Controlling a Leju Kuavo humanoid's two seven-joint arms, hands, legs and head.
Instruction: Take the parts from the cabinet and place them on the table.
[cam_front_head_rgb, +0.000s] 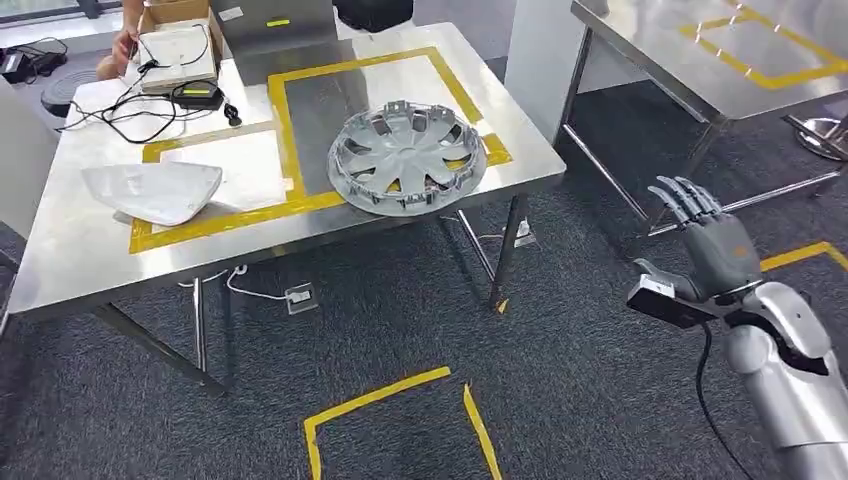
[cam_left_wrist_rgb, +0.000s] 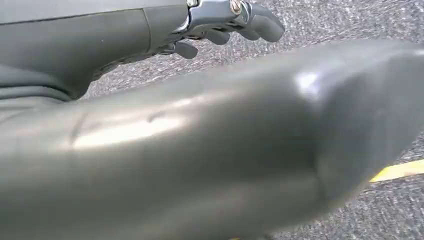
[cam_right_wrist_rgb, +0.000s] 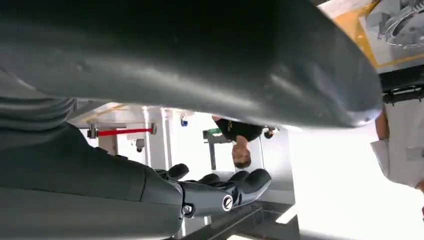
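A silver hubcap (cam_front_head_rgb: 407, 158) lies on the steel table (cam_front_head_rgb: 90, 265), straddling the yellow tape frame near the front right edge. A white curved cover part (cam_front_head_rgb: 152, 192) rests at the front left of the same table. My right hand (cam_front_head_rgb: 708, 240) is raised to the right of the table over the carpet, fingers stretched out and holding nothing. In the right wrist view that hand (cam_right_wrist_rgb: 200, 75) is bare, with a piece of the hubcap (cam_right_wrist_rgb: 400, 20) beyond it. My left hand (cam_left_wrist_rgb: 150, 110) hangs over the grey carpet, its fingers (cam_left_wrist_rgb: 225, 25) loosely bent around nothing.
A cardboard box (cam_front_head_rgb: 175, 50) with a black adapter and cables sits at the table's back left, where a person's hand (cam_front_head_rgb: 125, 45) reaches. A second steel table (cam_front_head_rgb: 700, 50) stands at the back right. Yellow tape (cam_front_head_rgb: 390, 400) marks the floor in front. Another person (cam_right_wrist_rgb: 240, 135) stands farther off.
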